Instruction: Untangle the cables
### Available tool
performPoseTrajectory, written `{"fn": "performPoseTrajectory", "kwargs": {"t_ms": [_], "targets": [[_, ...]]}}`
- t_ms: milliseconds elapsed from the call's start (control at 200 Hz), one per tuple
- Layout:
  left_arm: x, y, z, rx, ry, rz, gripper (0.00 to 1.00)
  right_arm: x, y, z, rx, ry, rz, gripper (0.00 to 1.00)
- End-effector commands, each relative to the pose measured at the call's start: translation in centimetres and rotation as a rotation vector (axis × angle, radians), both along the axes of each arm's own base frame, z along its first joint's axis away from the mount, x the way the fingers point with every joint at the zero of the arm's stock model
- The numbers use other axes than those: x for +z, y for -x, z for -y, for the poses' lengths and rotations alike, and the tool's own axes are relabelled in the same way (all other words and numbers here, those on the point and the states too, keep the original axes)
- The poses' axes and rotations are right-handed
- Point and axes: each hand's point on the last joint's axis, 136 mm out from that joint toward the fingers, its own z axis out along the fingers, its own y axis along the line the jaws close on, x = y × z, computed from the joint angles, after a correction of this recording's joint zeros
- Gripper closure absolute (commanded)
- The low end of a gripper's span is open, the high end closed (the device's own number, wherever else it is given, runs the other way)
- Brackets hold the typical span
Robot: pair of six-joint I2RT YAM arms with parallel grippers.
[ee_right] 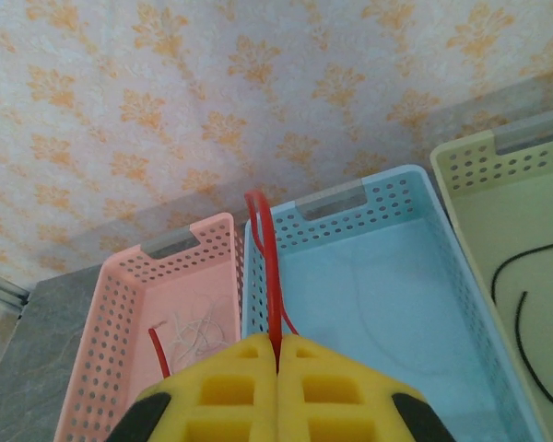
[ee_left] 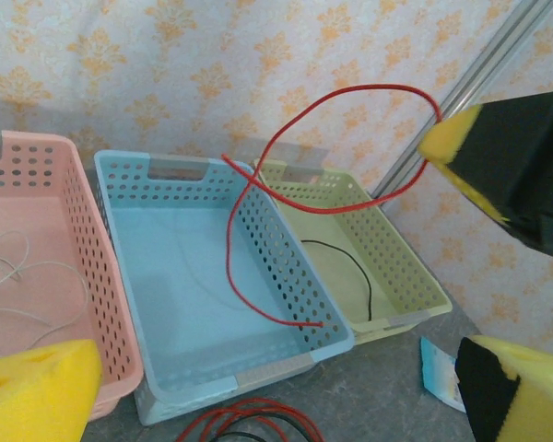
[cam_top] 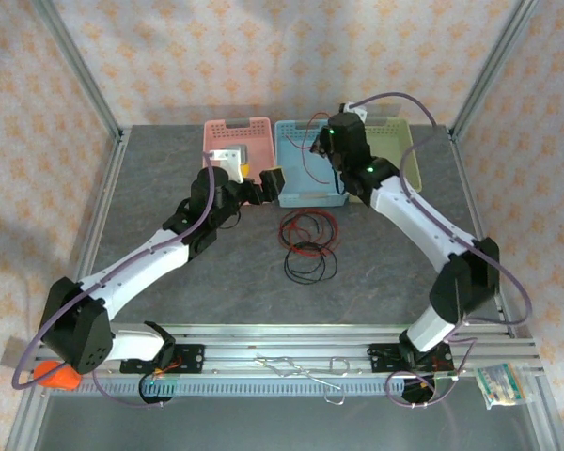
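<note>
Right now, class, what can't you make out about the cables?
Left wrist view: the cable pile is cut off by the bottom edge.
Left wrist view: the top of the red cable passes behind a yellow finger pad.
Right wrist view: the black cable runs off the right edge.
Top view: the pile's crossings are too small to follow.

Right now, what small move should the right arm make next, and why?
Probably lower slightly and open the right gripper: it is shut on the red cable, whose free end hangs inside the blue basket, so releasing should drop it there.
</note>
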Motion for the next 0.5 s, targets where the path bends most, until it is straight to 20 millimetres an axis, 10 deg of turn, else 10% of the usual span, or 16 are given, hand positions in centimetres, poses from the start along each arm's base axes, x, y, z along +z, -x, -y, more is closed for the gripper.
{"fn": "performPoseTrajectory", "kwargs": {"t_ms": [0,496], "targets": [[0.7,-1.3,0.0,-0.021,-0.001,0.015,0.01,0.4,-2.2,-1.1,0.027,-0.035,0.008,1.0],[-6.2,-4.5,2.7,-0.103,-0.097,-0.114,0.01,-13.3,-8.7,0.6,-0.103,0.072,-0.261,1.0]]}}
